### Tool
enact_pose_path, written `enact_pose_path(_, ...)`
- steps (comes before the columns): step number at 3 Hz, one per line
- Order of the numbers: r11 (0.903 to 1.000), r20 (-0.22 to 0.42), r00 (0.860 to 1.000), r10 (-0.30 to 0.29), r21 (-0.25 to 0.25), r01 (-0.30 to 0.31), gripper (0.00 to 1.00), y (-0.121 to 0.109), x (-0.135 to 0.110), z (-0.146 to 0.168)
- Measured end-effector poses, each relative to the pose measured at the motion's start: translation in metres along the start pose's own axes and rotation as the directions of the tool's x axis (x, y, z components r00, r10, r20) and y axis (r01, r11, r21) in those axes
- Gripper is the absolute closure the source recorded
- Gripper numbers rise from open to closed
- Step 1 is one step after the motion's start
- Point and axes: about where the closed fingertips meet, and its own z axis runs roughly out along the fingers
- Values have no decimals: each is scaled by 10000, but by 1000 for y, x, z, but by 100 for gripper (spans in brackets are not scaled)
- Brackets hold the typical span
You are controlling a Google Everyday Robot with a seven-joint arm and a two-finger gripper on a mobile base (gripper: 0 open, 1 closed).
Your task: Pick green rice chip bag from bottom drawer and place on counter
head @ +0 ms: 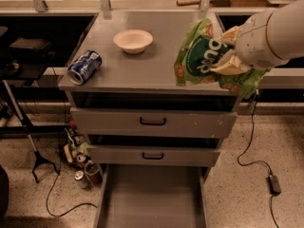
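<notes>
Nearest to me, far below the jaws and left of them in the view, the bottom drawer stood pulled out, its plain grey floor showing. On the ground beside its left wall lay a small clutter of cans, and almost straight down from the jaws a black cable trailed across the speckled floor. Above the open tray came the middle drawer and then the upper drawer, each with a black handle, both below the jaws and a little left. The gripper hung over the right front corner of the counter, at the end of the white arm that entered from the right. The jaws were clamped on the green rice chip bag, pale fingers pressed into its crinkled right side. The bag hung to the left of the jaws, tilted, its white lettering facing me, over the counter's front edge; I could not tell whether it touched the top. Well to the left of the jaws a blue soda can lay on its side near the counter's left edge. Farther back, left of the jaws, sat a pale bowl, upright.
</notes>
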Motion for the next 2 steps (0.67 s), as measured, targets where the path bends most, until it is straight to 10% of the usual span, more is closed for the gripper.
enact_pose_path(2, 9988, 1064, 9932, -480, 121, 469, 100, -8, -40, 23)
